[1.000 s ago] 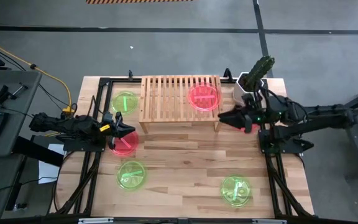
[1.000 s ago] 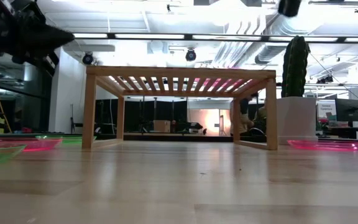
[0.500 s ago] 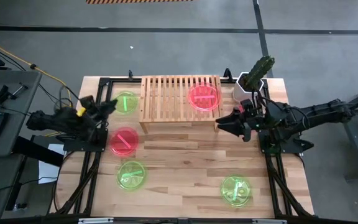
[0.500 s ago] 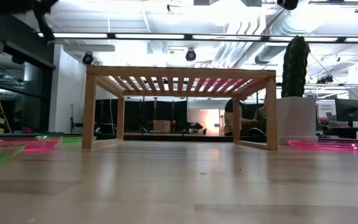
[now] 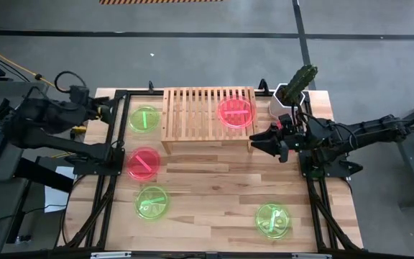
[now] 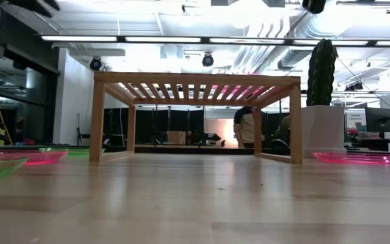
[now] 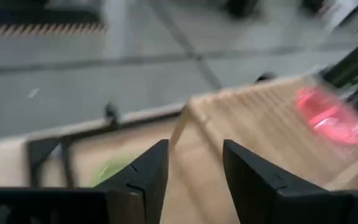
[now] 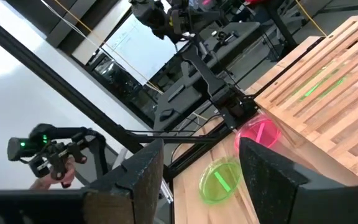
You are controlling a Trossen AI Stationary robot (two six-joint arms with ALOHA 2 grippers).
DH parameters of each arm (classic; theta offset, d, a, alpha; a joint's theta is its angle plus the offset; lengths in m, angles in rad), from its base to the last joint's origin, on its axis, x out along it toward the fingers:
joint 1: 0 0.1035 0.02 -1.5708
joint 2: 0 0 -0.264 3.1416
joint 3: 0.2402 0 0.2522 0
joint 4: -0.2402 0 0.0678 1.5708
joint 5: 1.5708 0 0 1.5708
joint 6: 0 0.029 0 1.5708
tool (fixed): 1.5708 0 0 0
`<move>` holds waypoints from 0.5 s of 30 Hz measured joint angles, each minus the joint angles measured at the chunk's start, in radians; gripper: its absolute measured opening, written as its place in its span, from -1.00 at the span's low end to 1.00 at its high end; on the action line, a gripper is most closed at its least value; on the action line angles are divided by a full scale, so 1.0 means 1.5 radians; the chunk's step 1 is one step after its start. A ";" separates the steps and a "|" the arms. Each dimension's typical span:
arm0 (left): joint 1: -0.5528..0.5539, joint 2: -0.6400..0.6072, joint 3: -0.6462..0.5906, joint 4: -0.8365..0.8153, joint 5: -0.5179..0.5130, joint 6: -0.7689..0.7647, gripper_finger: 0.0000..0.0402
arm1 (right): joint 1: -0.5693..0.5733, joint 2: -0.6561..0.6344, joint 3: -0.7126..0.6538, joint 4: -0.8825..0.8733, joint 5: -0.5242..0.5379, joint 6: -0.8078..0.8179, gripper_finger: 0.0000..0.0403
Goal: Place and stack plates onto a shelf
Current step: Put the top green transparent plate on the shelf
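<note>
Shelf (image 5: 208,114) carries one pink plate (image 5: 236,112) (right end); five others seem to lie around it. Left gripper (image 5: 110,110) and right gripper (image 5: 259,140) hover open, both empty.

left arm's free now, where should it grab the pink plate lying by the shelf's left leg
Take the pink plate by its raised rim on the left edge, coming from above with the open left claw. It lies flat and shallow, so only the rim gives a pinch.
</note>
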 joint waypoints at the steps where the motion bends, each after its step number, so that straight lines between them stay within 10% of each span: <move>1: 0.008 0.015 0.014 -0.034 0.021 -0.021 -0.28 | 0.000 0.000 0.000 -0.001 0.005 0.000 -0.04; 15: 0.162 0.219 -0.041 0.011 0.295 0.146 -0.28 | 0.000 0.000 0.000 -0.035 0.017 0.000 -0.04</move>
